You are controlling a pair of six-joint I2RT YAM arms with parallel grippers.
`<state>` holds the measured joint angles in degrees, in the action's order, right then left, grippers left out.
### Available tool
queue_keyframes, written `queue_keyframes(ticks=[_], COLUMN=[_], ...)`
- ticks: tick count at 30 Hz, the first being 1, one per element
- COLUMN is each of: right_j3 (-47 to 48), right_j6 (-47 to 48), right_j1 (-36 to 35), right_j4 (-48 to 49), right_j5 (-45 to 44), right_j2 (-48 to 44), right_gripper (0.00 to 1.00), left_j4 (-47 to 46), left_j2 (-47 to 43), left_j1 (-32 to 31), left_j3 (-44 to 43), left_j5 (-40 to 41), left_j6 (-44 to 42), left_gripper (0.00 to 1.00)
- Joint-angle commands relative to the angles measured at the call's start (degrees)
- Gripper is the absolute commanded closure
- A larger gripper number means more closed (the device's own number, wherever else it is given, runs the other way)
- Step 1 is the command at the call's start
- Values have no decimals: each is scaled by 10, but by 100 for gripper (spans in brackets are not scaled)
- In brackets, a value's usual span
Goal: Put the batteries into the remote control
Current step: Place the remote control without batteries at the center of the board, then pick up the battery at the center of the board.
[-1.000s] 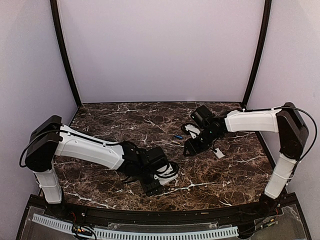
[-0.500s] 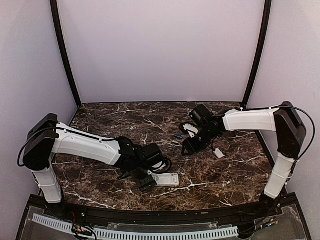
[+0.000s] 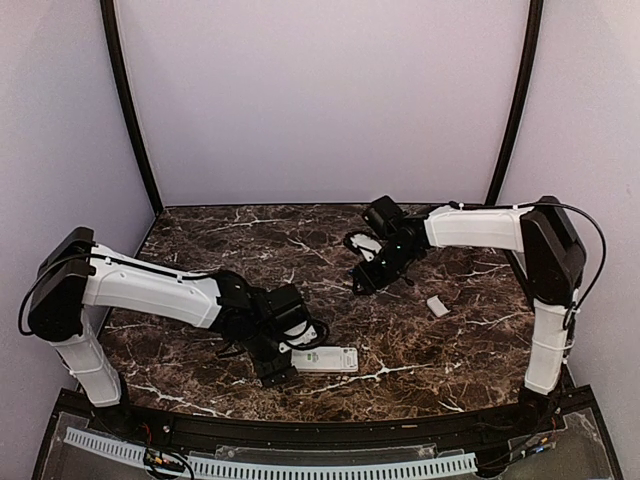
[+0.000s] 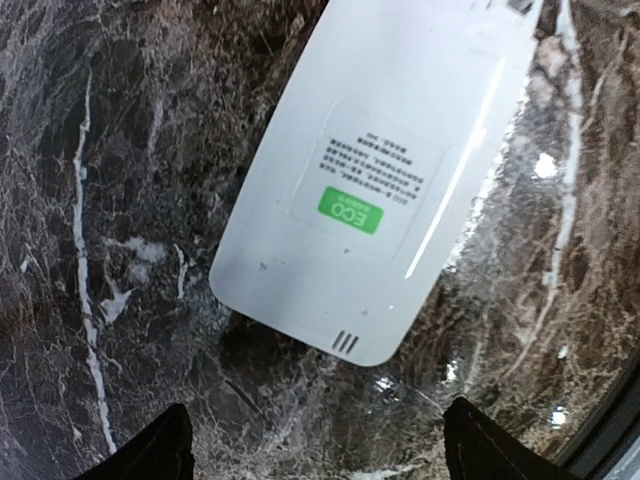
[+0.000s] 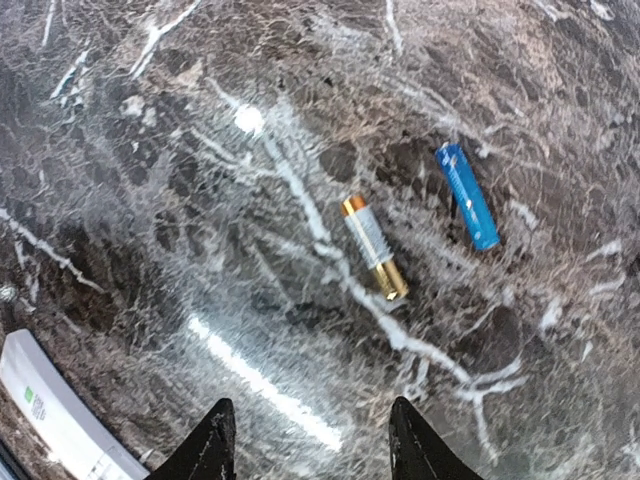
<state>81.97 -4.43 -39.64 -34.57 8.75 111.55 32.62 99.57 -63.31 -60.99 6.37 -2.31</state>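
The remote control (image 4: 370,180) lies back-up on the marble table, white with a green sticker; from above it sits at the front centre (image 3: 326,360). My left gripper (image 4: 320,455) (image 3: 277,368) stands open just short of the remote's near end, touching nothing. A blue battery (image 5: 467,195) and a silver-and-gold battery (image 5: 374,246) lie side by side on the table, a little apart. My right gripper (image 5: 312,440) (image 3: 361,282) hovers open above and short of them, empty. In the top view the right arm hides both batteries.
A small white flat piece (image 3: 437,306) lies on the table (image 3: 200,240) to the right of the right gripper. One white corner of the remote (image 5: 55,420) shows at the lower left of the right wrist view. Dark frame posts (image 3: 130,110) flank the back wall.
My left gripper has drawn back to the left, uncovering the remote, which now lies bare on the table. The right gripper has shifted left and farther back.
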Motion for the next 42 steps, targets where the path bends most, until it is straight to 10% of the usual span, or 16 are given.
queue_keyframes(ticks=[1, 12, 29, 42], right_j3=[61, 183, 154, -11], right_j6=[53, 104, 101, 144], right_j1=[6, 7, 5, -28], right_j4=[-22, -73, -88, 20], right_j5=[-35, -46, -13, 165], right_j2=[60, 168, 171, -96], right_gripper=[51, 56, 95, 100], left_j4=[-20, -62, -72, -122], left_j2=[-77, -117, -113, -201], left_j1=[22, 71, 78, 84], left_j3=[12, 48, 60, 81], left_j5=[-52, -70, -51, -62], left_j6=[8, -2, -25, -13], left_gripper=[13, 11, 11, 11])
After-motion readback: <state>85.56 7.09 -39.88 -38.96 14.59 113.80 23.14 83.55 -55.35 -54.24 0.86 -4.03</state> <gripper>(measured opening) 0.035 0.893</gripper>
